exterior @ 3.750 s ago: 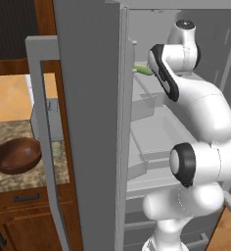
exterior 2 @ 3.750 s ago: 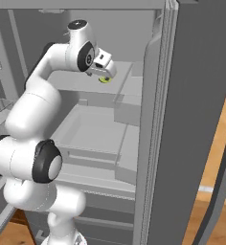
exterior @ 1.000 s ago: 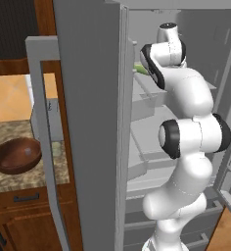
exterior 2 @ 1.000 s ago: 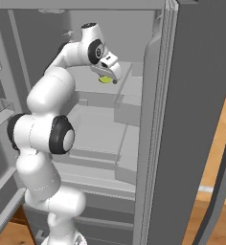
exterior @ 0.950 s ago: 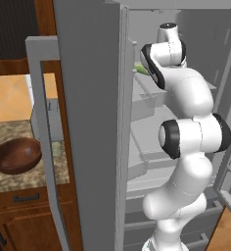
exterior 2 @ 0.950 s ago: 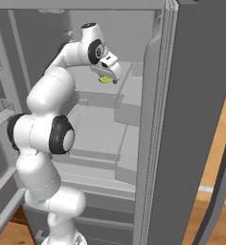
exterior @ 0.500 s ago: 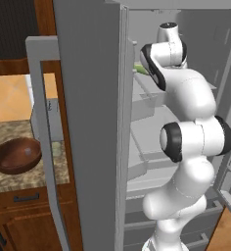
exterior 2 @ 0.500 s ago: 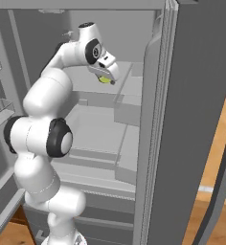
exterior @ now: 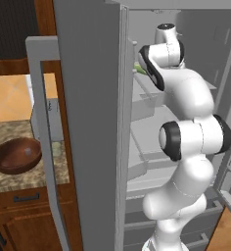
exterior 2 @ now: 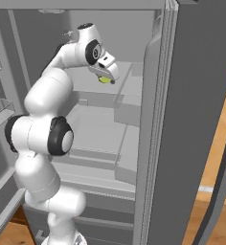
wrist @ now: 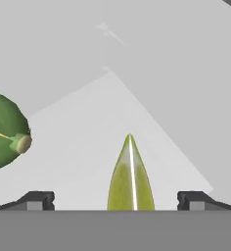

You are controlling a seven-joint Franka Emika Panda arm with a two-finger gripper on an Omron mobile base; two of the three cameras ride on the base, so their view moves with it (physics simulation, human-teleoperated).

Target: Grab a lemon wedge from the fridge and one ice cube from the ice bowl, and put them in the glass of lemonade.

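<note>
Inside the open fridge [exterior 2: 196, 119], the robot's gripper [wrist: 115, 200] is hovering with its jaws spread as wide as they go and holding nothing, the yellow-green lemon wedge [wrist: 130, 176] lying squarely between the two fingertips [wrist: 36, 200] on the pale shelf [wrist: 83, 142] just ahead of them. From here the closing pinch looks like the risky part: the wedge is narrow and pointed, and in the hand view its ridge is running straight away from the hand, so jaws closing off-centre or too high may well squeeze it out forward or sideways. A green, stemmed piece of produce [wrist: 5, 130] is sitting off to the gripper's left, near enough that a sideways drift could be nudging it. The wedge's near end is being cut off at the bottom of the hand view, so whether the fingertips are already low enough around it cannot be told. In the right base view the hand [exterior 2: 105, 67] is covering most of the wedge. The ice bowl [exterior: 15, 155] is waiting well apart on the counter [exterior: 27, 176] outside.
</note>
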